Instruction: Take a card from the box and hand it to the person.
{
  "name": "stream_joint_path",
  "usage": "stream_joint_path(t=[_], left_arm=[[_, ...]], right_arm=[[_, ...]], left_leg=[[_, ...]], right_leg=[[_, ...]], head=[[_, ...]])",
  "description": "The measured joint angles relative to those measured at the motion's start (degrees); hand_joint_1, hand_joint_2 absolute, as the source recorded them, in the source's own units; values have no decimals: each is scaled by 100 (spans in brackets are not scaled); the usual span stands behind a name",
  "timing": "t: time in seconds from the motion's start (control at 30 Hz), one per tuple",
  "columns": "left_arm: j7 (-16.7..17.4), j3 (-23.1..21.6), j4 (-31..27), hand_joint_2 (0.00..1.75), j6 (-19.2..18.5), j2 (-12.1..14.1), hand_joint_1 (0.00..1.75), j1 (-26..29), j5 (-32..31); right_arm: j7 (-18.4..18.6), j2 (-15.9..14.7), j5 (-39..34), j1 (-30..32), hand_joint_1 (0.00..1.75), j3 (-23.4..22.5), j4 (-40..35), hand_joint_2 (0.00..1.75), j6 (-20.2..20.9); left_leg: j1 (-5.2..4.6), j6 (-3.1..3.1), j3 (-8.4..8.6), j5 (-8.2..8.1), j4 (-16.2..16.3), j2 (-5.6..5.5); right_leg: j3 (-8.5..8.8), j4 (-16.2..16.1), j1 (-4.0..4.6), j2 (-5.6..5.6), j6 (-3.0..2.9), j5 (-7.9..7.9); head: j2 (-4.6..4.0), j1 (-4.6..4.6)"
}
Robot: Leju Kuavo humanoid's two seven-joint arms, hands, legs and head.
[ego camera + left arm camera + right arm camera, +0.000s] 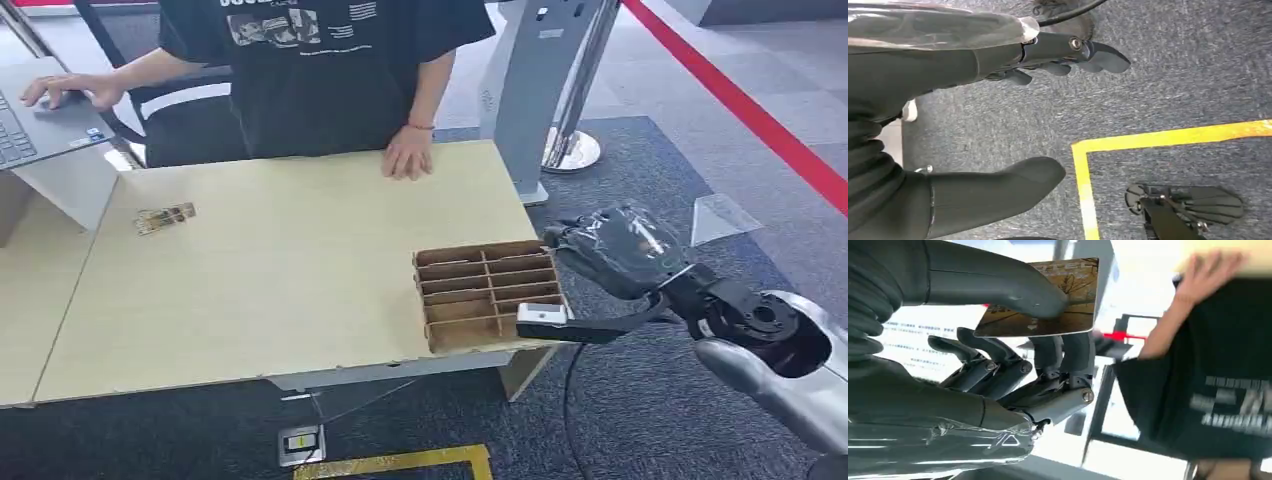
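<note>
Nearest to us, our right arm comes in from the lower right, silver at the forearm and dark at the wrist. Our right hand sits just off the table's right edge, beside the box. From the wrist camera we see that hand pinching a card between the thick thumb and the darker fingers; the card is brownish with pale print, lying flat across the fingertips. In the head view a flat white-faced part on a dark bar reaches over the box's near right corner; we cannot tell what it is.

Our left hand hangs over grey carpet with a yellow floor line below it. Its thumb and fingers are apart and nothing lies between them.

The box is brown cardboard, split into narrow compartments, and stands at the near right corner of the pale wooden table. We cannot tell whether cards lie in it. Farther left on the tabletop lies another small card-like item, well apart from the box.

At the far edge stands a person in a black printed shirt, one hand flat on the table, the other on a laptop at the far left
</note>
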Motion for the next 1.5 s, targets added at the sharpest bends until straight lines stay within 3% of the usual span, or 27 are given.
stream_joint_path(t=[0.17,0.3,0.4,0.47,0.67,0.87,1.17,1.2,1.23,1.27,1.3,1.5], left_arm=[[-48,0,0,175,2,15,0,0,-31],[-92,0,0,175,17,15,0,-1,-37],[-109,0,0,175,20,13,0,-8,-77],[-116,0,0,175,20,11,0,-23,-118],[-61,-13,0,175,13,0,0,-44,-236],[11,-52,0,175,-17,-20,0,-60,-332],[85,-105,0,175,11,-28,0,-64,-339],[116,-107,0,175,20,-28,0,-64,-339],[116,-107,0,175,24,-26,0,-64,-337],[116,-107,0,175,26,-28,0,-64,-337],[116,-109,0,175,35,-28,0,-63,-334],[131,-109,0,175,72,-28,0,-47,-278]], right_arm=[[179,-41,-96,-9,175,-92,-240,175,-988],[251,-35,-100,-27,175,-35,-196,175,-2099],[260,172,2,-110,175,44,68,175,-2897],[291,412,252,-209,175,125,355,175,-3211],[363,1165,983,-500,175,430,1377,175,-3673],[402,1939,1266,-1135,175,730,2709,175,-4001],[531,2793,1794,-1998,169,1099,4609,175,-3947],[535,2876,1819,-2078,124,1139,4788,175,-3929],[540,2933,1819,-2152,24,1172,4968,175,-3931],[540,2979,1808,-2202,24,1200,5089,175,-3934],[540,3034,1788,-2241,0,1220,5221,175,-3938],[513,3165,1467,-2235,0,1301,5495,175,-4135]], left_leg=[[2,0,-2,0,-1,0],[2,0,-5,0,-2,-2],[4,0,-7,0,-4,-2],[4,0,-6,0,-4,-2],[7,-2,-9,2,-4,-6],[7,-2,-10,2,-4,-7],[7,-2,-11,3,-3,-10],[7,-2,-11,3,-3,-10],[7,-2,-11,3,-2,-9],[7,-2,-11,2,-2,-9],[6,-3,-11,2,-2,-9],[6,-3,-9,2,-1,-8]], right_leg=[[0,1,1,0,0,0],[1,1,1,-2,0,-1],[2,2,2,-1,-1,-1],[2,2,2,-1,-1,0],[3,8,4,-7,-1,-1],[1,11,4,-9,-3,-2],[0,10,4,-11,-3,-2],[-1,10,4,-11,-3,-2],[-1,9,4,-10,-3,-2],[-1,9,4,-11,-3,-2],[-2,9,4,-10,-3,-2],[-5,6,4,-8,-3,-3]], head=[[0,0],[0,0],[0,0],[0,0],[0,0],[0,-2],[0,0],[0,-4],[0,-2],[0,-2],[0,-2],[0,-2]])
